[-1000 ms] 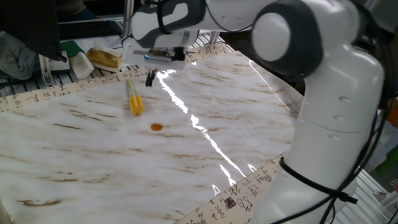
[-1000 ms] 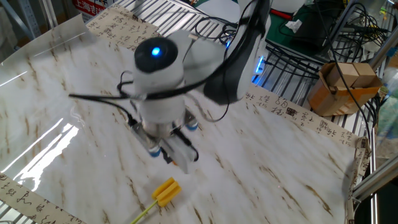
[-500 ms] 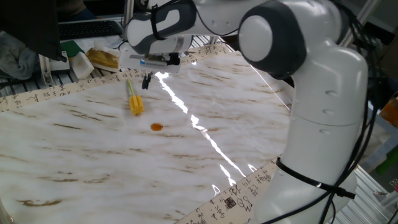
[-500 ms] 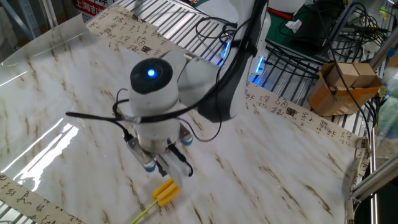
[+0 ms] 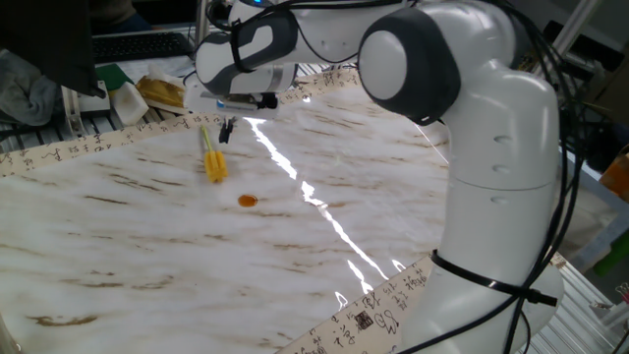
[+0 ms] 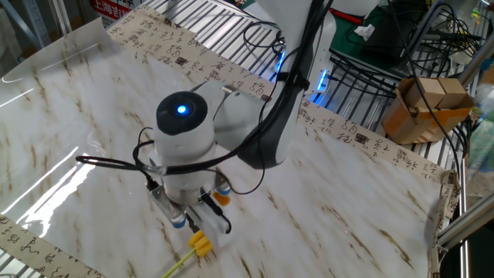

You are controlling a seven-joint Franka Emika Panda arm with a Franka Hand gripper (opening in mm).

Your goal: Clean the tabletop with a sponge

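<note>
The sponge (image 5: 215, 165) lies on the white marble-pattern tabletop (image 5: 324, 226) at the far left, yellow-orange head toward the middle, thin pale handle pointing to the back edge. My gripper (image 5: 228, 129) hangs just above and right of the handle, pointing down, and is shut and empty. In the other fixed view the gripper (image 6: 202, 227) is directly over the sponge head (image 6: 201, 245), whose handle runs off toward the bottom edge; the arm hides part of the tabletop (image 6: 347, 193). A small round orange stain (image 5: 248, 201) sits nearer the middle, apart from the sponge.
A tan lumpy chunk on white wrapping (image 5: 163, 93) lies just beyond the beige printed strip (image 5: 88, 147). A metal grate (image 6: 224, 38) and cables border the table. A cardboard box (image 6: 424, 104) stands off the table. The robot's base (image 5: 491, 275) stands at one corner.
My gripper has moved toward the sponge and lowered; it now hangs right over the sponge. The sponge and the stain have not moved.
</note>
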